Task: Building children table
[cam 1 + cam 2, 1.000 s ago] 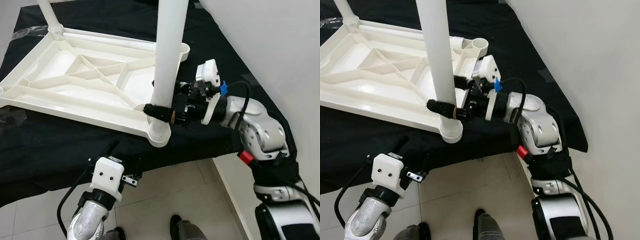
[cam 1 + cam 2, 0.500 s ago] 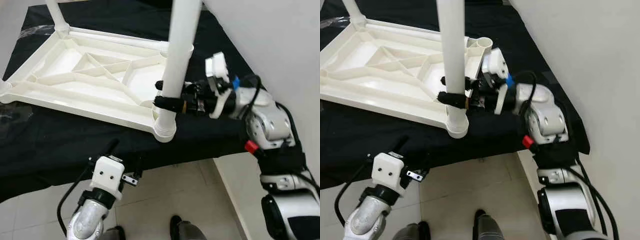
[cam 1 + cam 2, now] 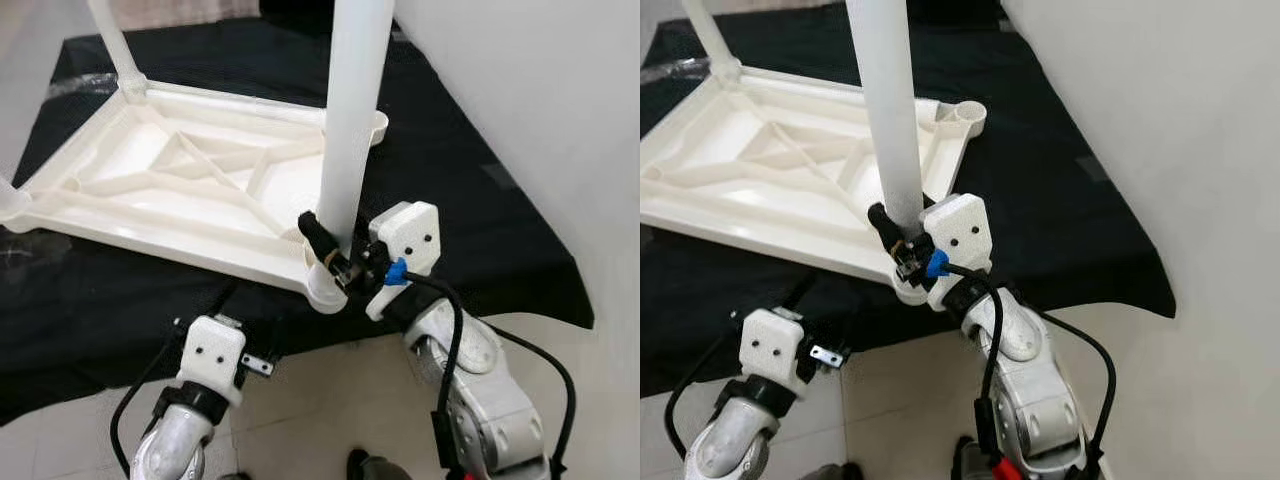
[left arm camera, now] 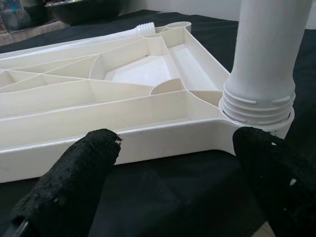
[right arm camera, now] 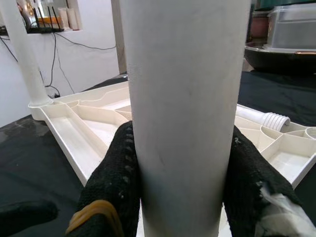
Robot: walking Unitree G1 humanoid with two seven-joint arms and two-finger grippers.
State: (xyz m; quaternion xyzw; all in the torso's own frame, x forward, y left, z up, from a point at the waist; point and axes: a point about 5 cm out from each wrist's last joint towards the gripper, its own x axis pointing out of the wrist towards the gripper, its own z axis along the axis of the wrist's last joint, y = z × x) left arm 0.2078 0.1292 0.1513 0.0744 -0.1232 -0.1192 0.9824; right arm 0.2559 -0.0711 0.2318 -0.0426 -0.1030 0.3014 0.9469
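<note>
right tool (image 3: 325,243) clamped on white table leg (image 3: 352,130), no legible writing

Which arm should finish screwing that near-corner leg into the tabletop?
Right. The right gripper is shut on the white table leg just above its threaded socket in the upturned tabletop. The left gripper is open, below the table edge, holding nothing.
</note>
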